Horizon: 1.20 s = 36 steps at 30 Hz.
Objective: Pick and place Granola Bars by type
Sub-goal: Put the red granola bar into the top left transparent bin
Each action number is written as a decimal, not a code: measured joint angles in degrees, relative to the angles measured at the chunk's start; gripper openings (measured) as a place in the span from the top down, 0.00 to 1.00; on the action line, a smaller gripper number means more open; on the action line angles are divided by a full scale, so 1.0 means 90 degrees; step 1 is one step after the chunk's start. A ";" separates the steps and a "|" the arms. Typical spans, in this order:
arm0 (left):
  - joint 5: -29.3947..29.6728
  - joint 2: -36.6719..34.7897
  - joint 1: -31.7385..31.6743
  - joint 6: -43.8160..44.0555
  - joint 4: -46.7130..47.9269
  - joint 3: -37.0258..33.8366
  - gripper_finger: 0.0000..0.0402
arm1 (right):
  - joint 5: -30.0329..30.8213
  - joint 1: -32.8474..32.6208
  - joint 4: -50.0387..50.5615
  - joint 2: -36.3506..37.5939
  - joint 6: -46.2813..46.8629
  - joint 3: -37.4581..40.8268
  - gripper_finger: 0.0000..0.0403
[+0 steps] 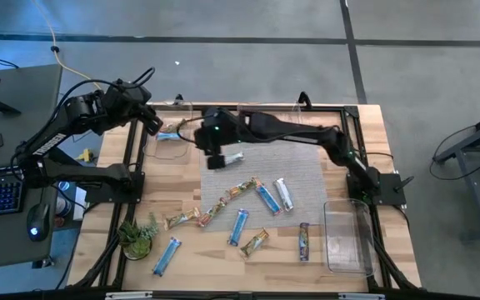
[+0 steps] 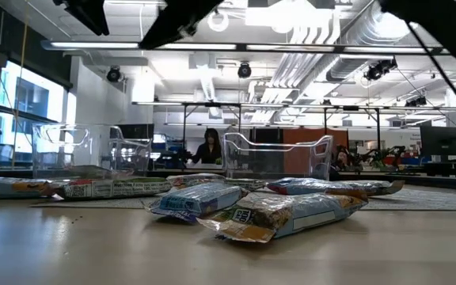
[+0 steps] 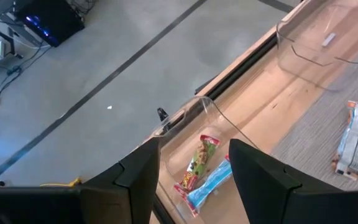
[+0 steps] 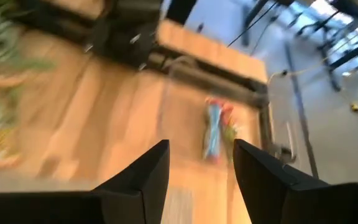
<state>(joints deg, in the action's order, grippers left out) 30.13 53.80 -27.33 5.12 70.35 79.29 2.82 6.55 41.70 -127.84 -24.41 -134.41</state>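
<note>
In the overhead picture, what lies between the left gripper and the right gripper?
In the high view, a clear bin lies between the left gripper and the right gripper, holding two granola bars.

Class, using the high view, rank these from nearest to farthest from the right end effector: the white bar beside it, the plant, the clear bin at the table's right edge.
1. White bar, just beside the right end effector.
2. Plant, near the table's left front.
3. Clear bin, at the far right edge.

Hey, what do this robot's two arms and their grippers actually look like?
Both arms are dark, nearly black, jointed segments with black cables alongside. The left gripper and right gripper each end in two broad, flat, matte black fingers. A small green light glows near the right arm's wrist.
</note>
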 joint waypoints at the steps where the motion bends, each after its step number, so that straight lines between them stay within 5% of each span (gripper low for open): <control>1: 0.0001 0.0000 -0.0001 0.0022 0.0002 0.0000 0.54 | -0.0014 -0.0049 0.0345 0.0118 0.0005 0.0000 0.60; 8: -0.0002 0.0000 0.0000 0.0148 0.0004 0.0000 0.54 | -0.0105 -0.0417 0.2038 0.0317 0.0357 0.0037 0.60; 15: -0.0007 0.0000 0.0000 0.0302 0.0002 0.0000 0.54 | -0.0688 -0.0726 0.2137 0.0322 0.0979 0.0966 0.60; 25: -0.0016 0.0000 0.0000 0.0302 0.0002 0.0000 0.54 | -0.1547 -0.1360 -0.1595 0.0317 0.0285 0.3559 0.60; 36: -0.0061 0.0000 0.0000 0.0302 0.0002 0.0000 0.54 | -0.1990 -0.1372 -0.4489 0.0312 0.0640 0.5124 0.60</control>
<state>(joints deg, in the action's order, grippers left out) 29.58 53.80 -27.33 7.84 70.37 79.29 -15.08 -5.80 1.30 -125.03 -18.65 -88.30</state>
